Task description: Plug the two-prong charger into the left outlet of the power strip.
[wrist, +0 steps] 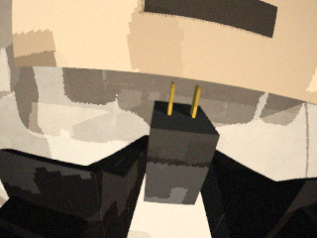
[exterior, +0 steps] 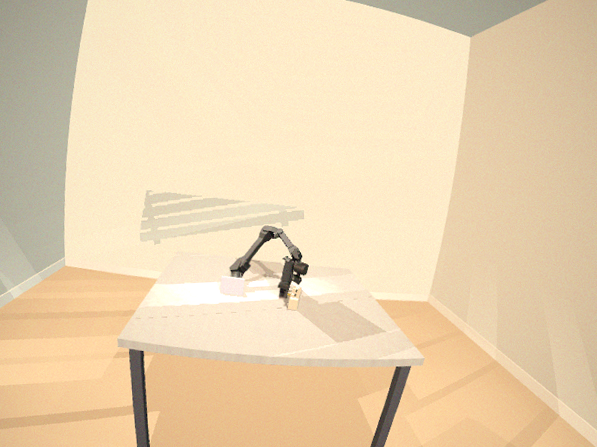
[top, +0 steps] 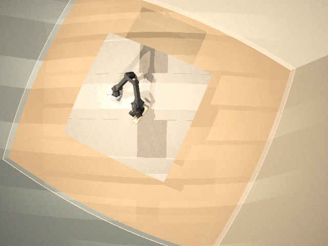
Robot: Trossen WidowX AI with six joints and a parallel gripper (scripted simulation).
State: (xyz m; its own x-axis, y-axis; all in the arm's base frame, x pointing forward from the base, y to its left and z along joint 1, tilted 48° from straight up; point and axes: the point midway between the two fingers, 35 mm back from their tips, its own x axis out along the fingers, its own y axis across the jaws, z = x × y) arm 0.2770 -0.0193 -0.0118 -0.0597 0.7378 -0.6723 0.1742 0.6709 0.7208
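A black arm (top: pixel 136 91) (exterior: pixel 253 252) stands on a pale table (top: pixel 89 114) (exterior: pixel 206 329), bent high at its middle joint and reaching down to the right in the exterior view. Its pale base (top: pixel 113 97) (exterior: pixel 232 285) is seen on the left. A tan strip (top: pixel 136 121) (exterior: pixel 293 305) (wrist: pixel 89 50) lies at the arm's far end, set at a slant in the top view and partly covered by the gripper (top: pixel 135 114) (exterior: pixel 282 295) (wrist: pixel 172 145).

In the wrist view, the gripper is clamped on the dark charger (wrist: pixel 173 183), one finger against each side. Two brass prongs (wrist: pixel 196 101) point toward the strip and are in full sight, so the charger is not plugged in. The prongs appear apart from the strip, though the depth of the gap is hard to judge.

Only part of the strip is shown in the wrist view, where it is cut off by the upper edge. A dark patch (wrist: pixel 213 15) on it is also cut off, and whether this is the left outlet cannot be told. In the top and exterior views, the charger cannot be made out against the black gripper, and the outlets are too small or too covered to be read.
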